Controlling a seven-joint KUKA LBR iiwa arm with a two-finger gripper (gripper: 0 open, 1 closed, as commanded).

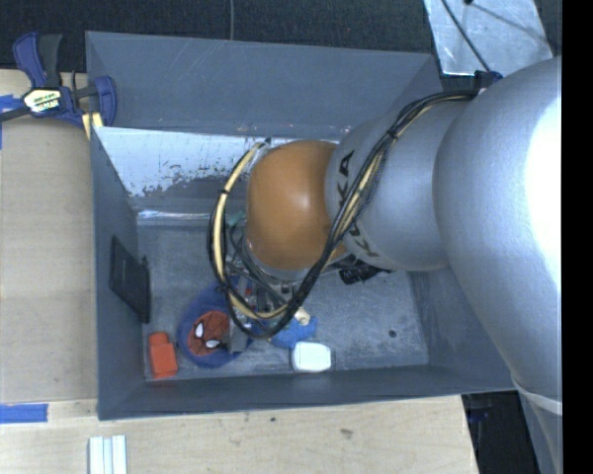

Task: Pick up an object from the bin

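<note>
One red-blue toy (210, 336) (Spider-Man, perhaps).

Grey bin (277, 87) holds an orange block (161, 355), white lump (312, 357), black slab (130, 276) and red-faced blue toy (209, 337)

One camera, high over bin (257, 77), looking down, tilted a touch off vertical. Wall at 12 o'clock shows broad inner face, wall at 6 o'clock a thin one: lens offset toward 6 o'clock. Tight framing, bin takes most of view, tabletop (40, 265) strip at 9 o'clock. Arm (474, 196) in from 3 o'clock, looming nearer lens.
</note>
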